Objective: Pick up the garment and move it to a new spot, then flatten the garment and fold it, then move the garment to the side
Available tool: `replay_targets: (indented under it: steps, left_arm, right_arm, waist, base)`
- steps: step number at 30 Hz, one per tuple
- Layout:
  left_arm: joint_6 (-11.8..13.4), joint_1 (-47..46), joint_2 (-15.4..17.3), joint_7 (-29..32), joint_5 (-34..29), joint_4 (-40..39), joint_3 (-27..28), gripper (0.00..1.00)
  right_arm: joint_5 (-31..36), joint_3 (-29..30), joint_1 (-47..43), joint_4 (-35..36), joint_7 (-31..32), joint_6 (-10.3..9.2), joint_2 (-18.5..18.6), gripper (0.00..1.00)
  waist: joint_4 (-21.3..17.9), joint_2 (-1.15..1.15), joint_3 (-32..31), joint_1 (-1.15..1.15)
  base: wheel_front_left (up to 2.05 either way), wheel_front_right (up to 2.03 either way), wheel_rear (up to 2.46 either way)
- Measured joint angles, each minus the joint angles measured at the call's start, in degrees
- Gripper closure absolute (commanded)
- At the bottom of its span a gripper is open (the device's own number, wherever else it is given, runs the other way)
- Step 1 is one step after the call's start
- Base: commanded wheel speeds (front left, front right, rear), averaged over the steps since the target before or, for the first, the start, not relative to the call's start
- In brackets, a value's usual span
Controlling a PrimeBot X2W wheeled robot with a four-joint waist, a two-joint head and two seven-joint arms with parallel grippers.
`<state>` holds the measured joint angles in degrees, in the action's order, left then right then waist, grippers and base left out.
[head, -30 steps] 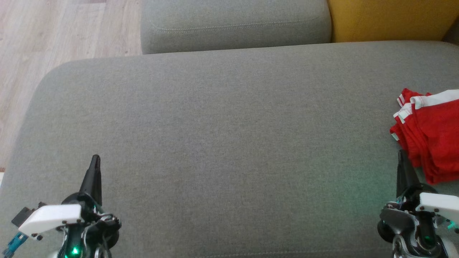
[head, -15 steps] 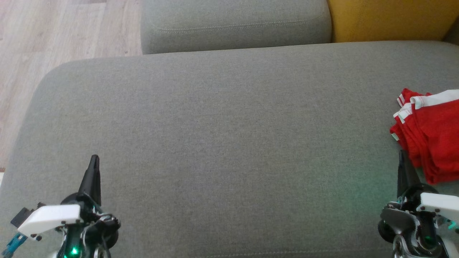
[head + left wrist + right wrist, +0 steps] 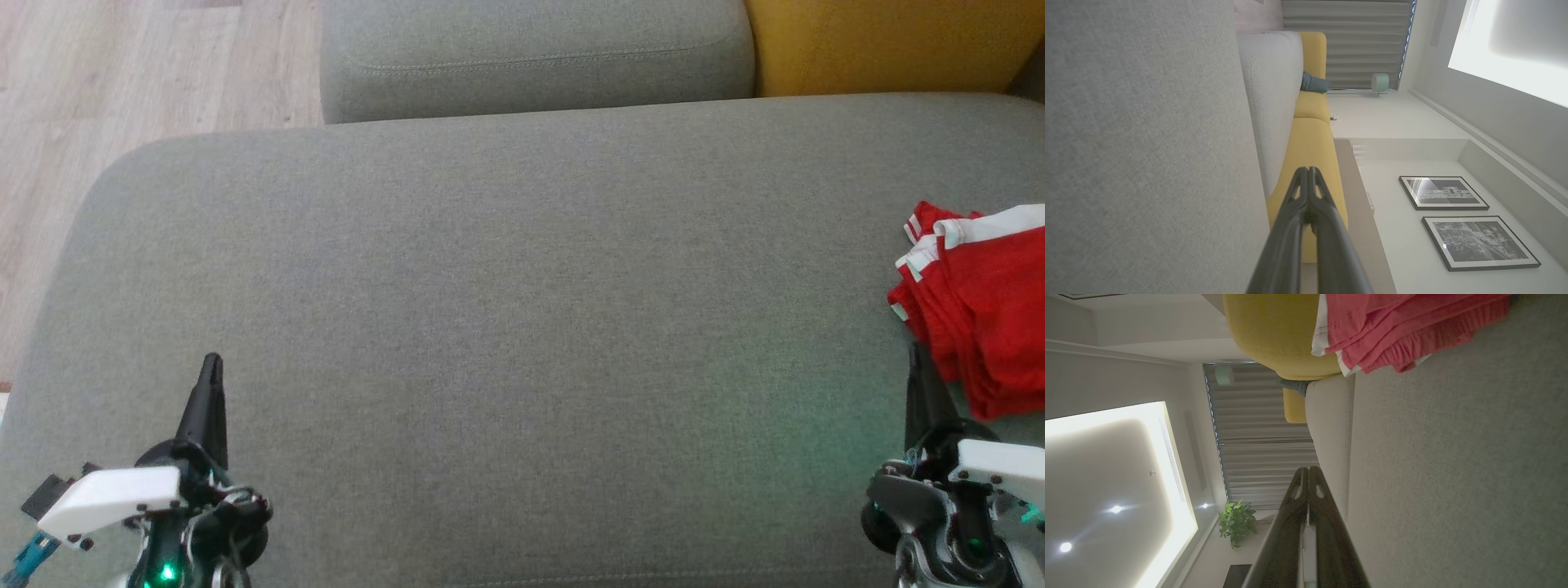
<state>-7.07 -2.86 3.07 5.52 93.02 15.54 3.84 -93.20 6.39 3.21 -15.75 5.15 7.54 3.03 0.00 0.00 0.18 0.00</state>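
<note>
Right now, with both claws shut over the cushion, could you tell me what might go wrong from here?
1. The shut right claw has its tip close beside the red garment, at its near edge; a forward or outward move could snag the cloth and undo its stacked folds.
2. The garment runs past the head view's right border, so how near it lies to the edge of the grey cushion cannot be judged; it might slip off.

room: grey seat cushion (image 3: 506, 327) — open leftward | block: red garment (image 3: 988, 310) just beside right pincer (image 3: 914, 353); back cushion (image 3: 531, 57) beyond
</note>
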Motion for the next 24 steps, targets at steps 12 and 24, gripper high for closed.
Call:
replay_targets:
  steps: [12, 24]
  left_arm:
    - [0.0, 0.0, -0.1, 0.0, 0.0, 0.0, 0.2, 1.00]
    - [0.0, 0.0, -0.2, 0.0, -0.1, 0.2, 0.3, 1.00]
  right_arm:
    - [0.0, 0.2, 0.0, 0.0, 0.1, 0.00, -0.1, 1.00]
    - [0.0, 0.4, 0.0, 0.0, 0.2, 0.00, -0.1, 1.00]
  waist:
    - [0.0, 0.00, 0.0, 0.00]
    - [0.0, 0.00, 0.0, 0.00]
  base:
    - [0.00, 0.00, 0.00]
    - [0.00, 0.00, 0.00]
